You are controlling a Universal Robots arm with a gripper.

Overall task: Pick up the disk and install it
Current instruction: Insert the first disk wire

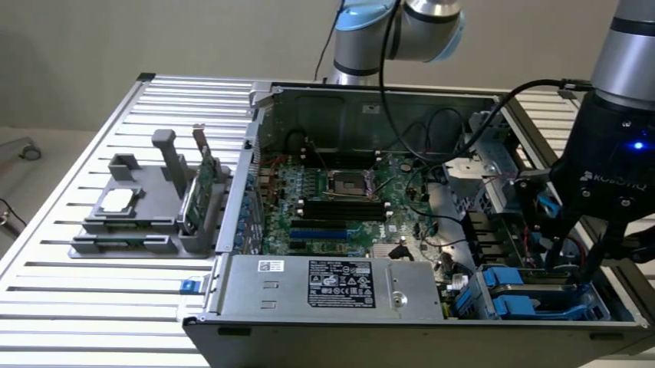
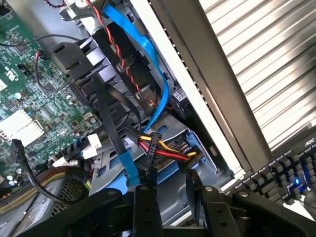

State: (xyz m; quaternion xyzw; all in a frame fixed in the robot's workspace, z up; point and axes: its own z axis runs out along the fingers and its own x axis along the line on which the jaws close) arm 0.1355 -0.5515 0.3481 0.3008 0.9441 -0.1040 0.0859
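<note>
Exterior view: soft, even room light from above. We note no hard shadows on the slatted table (image 1: 92,307). The inside of the computer case (image 1: 338,100) is dimmer, and darkest around the drive bays (image 1: 532,295) under the arm (image 1: 614,153), while a small blue lamp (image 1: 640,144) glows on the gripper.

Wrist view: brighter, with a cool cast. The table slats glare near white. The gripper (image 2: 170,185), close to the lens, reads black and soft. A keyboard (image 2: 291,173) shows a blurred blue glow.

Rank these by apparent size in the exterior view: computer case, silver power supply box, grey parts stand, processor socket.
1. computer case
2-3. silver power supply box and grey parts stand: they look alike, and the box sits nearer the camera, so unranked
4. processor socket
</note>
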